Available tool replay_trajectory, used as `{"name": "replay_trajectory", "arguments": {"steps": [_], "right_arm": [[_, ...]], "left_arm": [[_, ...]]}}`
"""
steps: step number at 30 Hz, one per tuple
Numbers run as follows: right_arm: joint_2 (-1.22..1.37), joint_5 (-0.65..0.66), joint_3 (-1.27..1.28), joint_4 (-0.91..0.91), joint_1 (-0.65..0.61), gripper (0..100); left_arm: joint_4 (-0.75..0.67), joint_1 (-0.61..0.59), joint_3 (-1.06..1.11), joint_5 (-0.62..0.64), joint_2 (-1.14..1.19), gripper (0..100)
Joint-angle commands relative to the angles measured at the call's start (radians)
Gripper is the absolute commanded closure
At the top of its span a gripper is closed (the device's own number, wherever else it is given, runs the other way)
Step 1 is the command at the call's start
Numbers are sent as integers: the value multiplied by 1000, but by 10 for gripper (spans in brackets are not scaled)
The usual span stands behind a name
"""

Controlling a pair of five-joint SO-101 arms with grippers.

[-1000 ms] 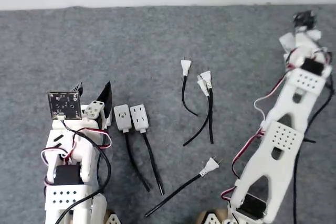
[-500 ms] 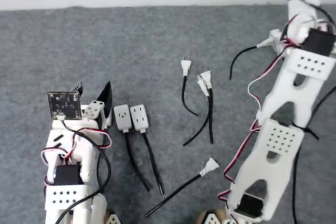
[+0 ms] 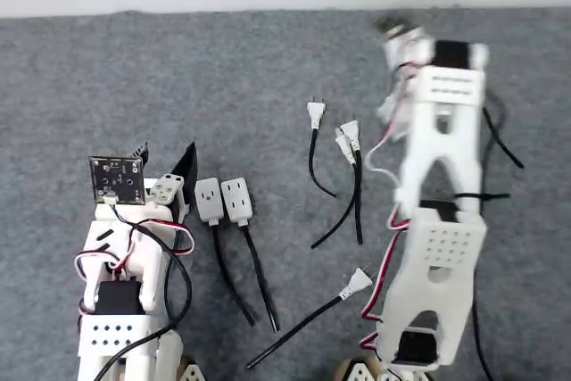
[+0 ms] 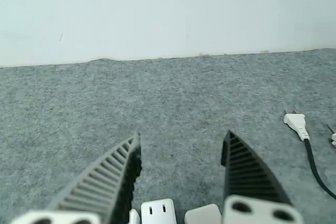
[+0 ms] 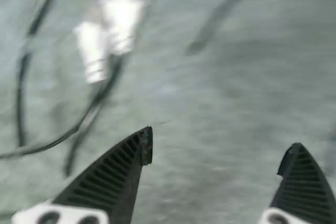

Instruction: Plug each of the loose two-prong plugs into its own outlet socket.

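Left hand (image 4: 182, 145) and right hand (image 5: 221, 145) are gaping wide, holding nothing.
Left one is hovering beside the outlet sockets (image 3: 236, 199); right one is facing blurred plugs (image 5: 122, 17).

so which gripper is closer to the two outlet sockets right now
Left. The left gripper sits open right beside the outlet sockets. The right gripper is much farther off, on the other side of the loose plugs from them.
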Motion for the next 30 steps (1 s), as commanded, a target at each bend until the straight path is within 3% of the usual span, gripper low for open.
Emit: {"name": "replay_trajectory", "arguments": {"steps": [1,5,9,13,19,23,28,30], "right_arm": [[-99,-11,169,42,-84,634],[-173,-98,267,42,-104,638],[-317,-178,356,42,-120,717],[-545,-181,459,42,-140,740],[-938,-161,914,36,-298,711],[-1158,-319,1191,-48,-323,711],[-1310,-391,1318,-128,-286,713],[-1316,-512,1379,-125,-309,713]], "left_arm": [[-28,3,-15,0,-11,754],[-43,5,-12,0,-11,754],[-49,3,-12,0,-11,754],[-49,2,-12,0,-11,754],[-49,3,-12,0,-11,754],[-49,5,-12,0,-11,754],[-48,5,-12,0,-11,754],[-48,5,-10,0,-11,754]]}}
